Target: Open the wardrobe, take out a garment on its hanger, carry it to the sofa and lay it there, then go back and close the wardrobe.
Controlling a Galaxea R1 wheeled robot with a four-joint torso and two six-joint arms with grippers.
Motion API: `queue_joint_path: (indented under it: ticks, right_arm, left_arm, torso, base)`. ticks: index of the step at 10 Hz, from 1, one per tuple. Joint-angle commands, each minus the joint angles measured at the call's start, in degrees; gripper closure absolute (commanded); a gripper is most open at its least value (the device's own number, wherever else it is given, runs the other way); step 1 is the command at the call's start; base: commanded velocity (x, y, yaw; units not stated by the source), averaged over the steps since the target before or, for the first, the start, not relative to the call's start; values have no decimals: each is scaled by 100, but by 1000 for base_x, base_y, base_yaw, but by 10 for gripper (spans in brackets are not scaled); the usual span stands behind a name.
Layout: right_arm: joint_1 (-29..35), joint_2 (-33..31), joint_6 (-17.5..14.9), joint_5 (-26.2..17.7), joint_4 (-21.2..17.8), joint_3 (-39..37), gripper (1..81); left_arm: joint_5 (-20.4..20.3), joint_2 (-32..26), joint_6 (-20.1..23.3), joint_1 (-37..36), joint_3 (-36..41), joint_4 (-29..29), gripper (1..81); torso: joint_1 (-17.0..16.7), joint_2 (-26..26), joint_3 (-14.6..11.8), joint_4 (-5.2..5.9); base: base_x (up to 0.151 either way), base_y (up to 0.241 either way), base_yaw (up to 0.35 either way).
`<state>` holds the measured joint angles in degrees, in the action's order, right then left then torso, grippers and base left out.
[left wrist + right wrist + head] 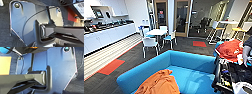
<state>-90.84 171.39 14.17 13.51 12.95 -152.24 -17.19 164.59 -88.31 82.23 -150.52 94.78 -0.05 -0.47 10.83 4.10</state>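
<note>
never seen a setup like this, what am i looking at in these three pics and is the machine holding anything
This is a wheeled robot with two arms. The wide picture comes from a camera high on it, looking down at a blue sofa in an office kitchen area. An orange garment lies on the sofa's seat. Behind are a white table with chairs and a long counter; at the right edge is a red cloth and part of a person's arm. The other two pictures come from cameras on the wrists; they mostly show the robot's own dark plate and bar over carpet. I cannot tell whether either pincer holds anything.

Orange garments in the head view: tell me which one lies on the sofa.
The plain orange garment spread on the blue sofa seat. The other, redder cloth sits bunched up past the sofa's right end.
</note>
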Motion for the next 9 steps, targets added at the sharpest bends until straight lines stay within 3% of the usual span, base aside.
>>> queue_joint_path:
  ticks: [1,9]
  right_arm:
    - [79,38,-28,-296,-3,11,10]
    - [62,47,-54,-305,-11,2,10]
  left_arm:
    - [137,-83,51,-176,-4,67,10]
    - [137,-74,51,-176,-4,67,10]
  torso:
    - [5,0,0,0]
    - [5,-2,-2,0]
  base:
    - [-84,0,0]
    - [-88,0,0]
